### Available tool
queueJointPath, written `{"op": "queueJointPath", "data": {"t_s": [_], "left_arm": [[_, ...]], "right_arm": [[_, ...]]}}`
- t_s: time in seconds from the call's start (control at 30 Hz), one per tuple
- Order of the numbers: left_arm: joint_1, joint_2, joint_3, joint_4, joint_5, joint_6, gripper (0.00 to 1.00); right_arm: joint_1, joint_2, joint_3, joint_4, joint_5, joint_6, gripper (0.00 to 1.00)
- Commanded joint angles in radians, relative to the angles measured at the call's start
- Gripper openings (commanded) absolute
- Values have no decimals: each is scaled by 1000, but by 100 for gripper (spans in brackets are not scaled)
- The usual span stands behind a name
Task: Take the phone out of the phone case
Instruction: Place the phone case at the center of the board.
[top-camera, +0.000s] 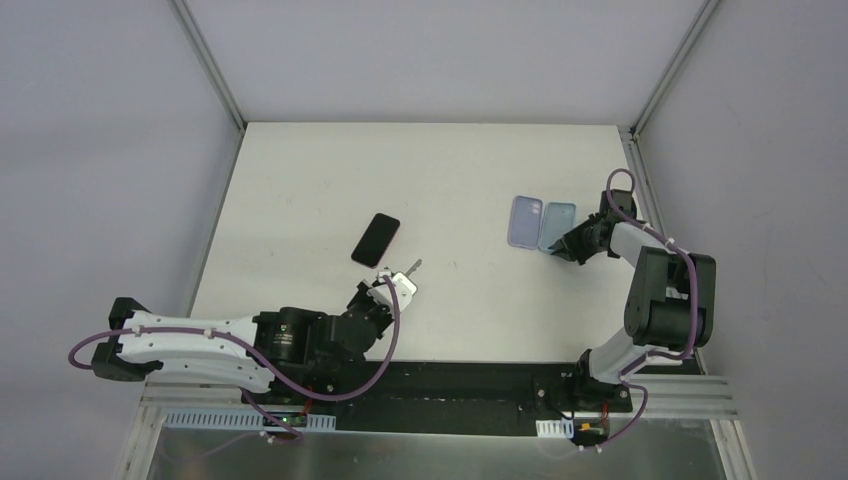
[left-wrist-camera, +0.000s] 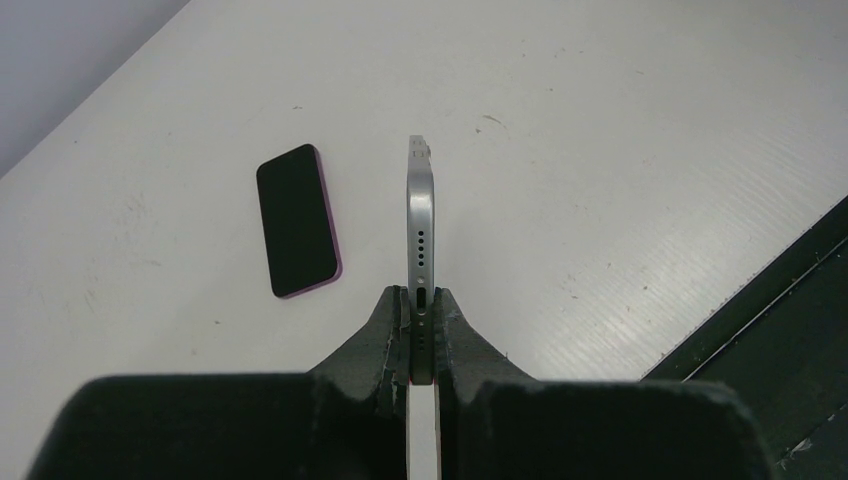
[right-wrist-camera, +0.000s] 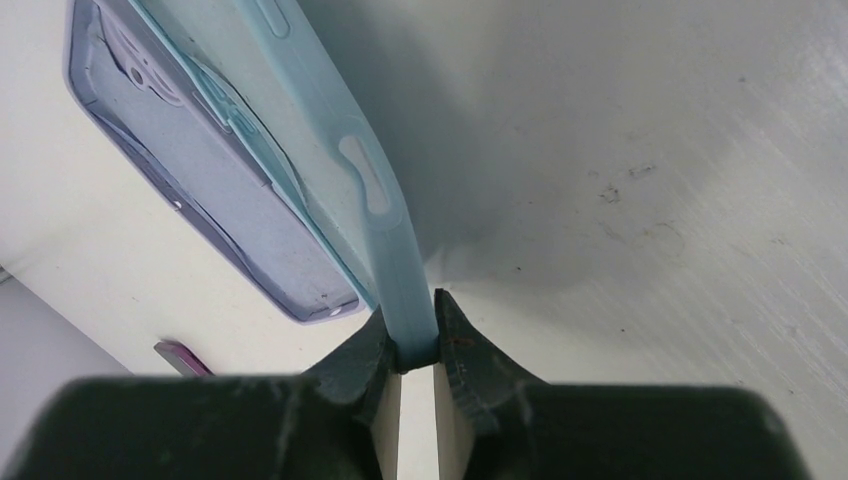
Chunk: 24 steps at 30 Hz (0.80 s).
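Seems done: bare silver phone (left-wrist-camera: 421, 215) clamped in left end effector (left-wrist-camera: 421, 305), empty pale-blue soft case (right-wrist-camera: 335, 130) pinched in right end effector (right-wrist-camera: 412, 325).

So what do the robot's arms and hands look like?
Both the left arm and right arm have white links between chunky black joints, with a purple cable looping loosely along each. The left hand and right hand end in two dark, wedge-shaped fingers, scuffed at the tips.

Top cam high behind bases, covers whole surface (top-camera: 330, 180); wrist cams close, low; top and left-wrist share dark phone (top-camera: 376, 239).
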Motion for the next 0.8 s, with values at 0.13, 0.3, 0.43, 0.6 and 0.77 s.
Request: {"op": "queueJointPath", "data": {"t_s": [0.13, 0.3, 0.43, 0.6, 0.77], "left_arm": [[2, -25, -7, 77, 2, -4, 0], [1, -36, -15, 80, 11, -9, 0], [1, -46, -20, 82, 14, -13, 0], [2, -47, -18, 85, 12, -10, 0], [1, -30, -3, 93, 12, 17, 0]], "right_arm": [[6, -28, 5, -54, 27, -2, 36], [6, -49, -7, -70, 71, 5, 57], [6, -68, -11, -81, 108, 18, 68], [6, -137, -31, -107, 160, 35, 83], [26, -354, -64, -153, 204, 94, 86]]}}
